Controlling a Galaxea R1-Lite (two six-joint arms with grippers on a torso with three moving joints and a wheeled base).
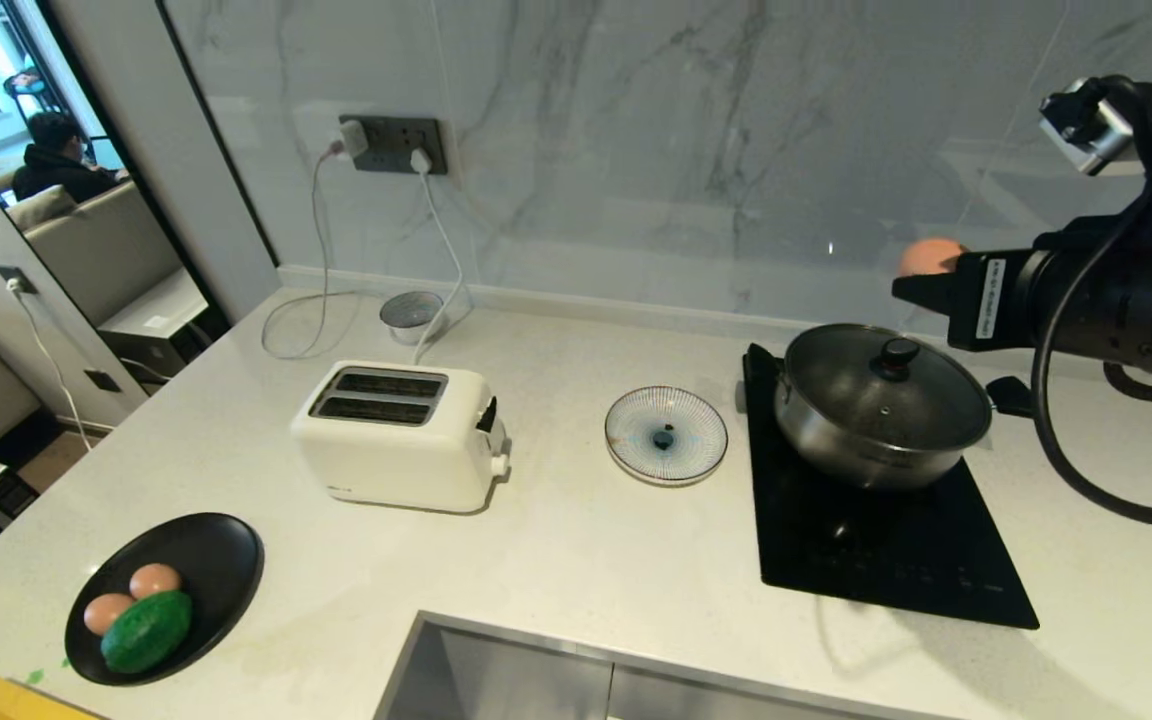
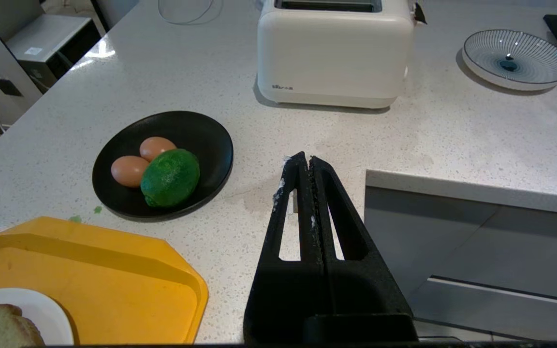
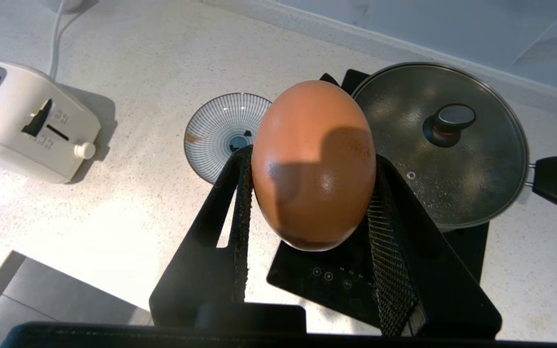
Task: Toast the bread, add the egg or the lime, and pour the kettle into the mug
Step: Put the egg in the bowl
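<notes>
From our head camera we see our right gripper point(image 1: 921, 275) high above the lidded pot point(image 1: 881, 405), holding the egg point(image 1: 928, 256), probably to carry it safely.

Our left gripper point(image 2: 301, 162) is squeezed shut with nothing in it, near the black plate point(image 2: 211, 140) with the lime point(image 2: 170, 177).

Our right camera shows the egg pinched between both fingers point(image 3: 240, 212), above the pot.

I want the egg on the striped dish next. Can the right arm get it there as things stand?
Probably yes: the right pincer holds the egg above the counter, and the striped dish lies bare beside the lidded pot, with nothing between.
</notes>
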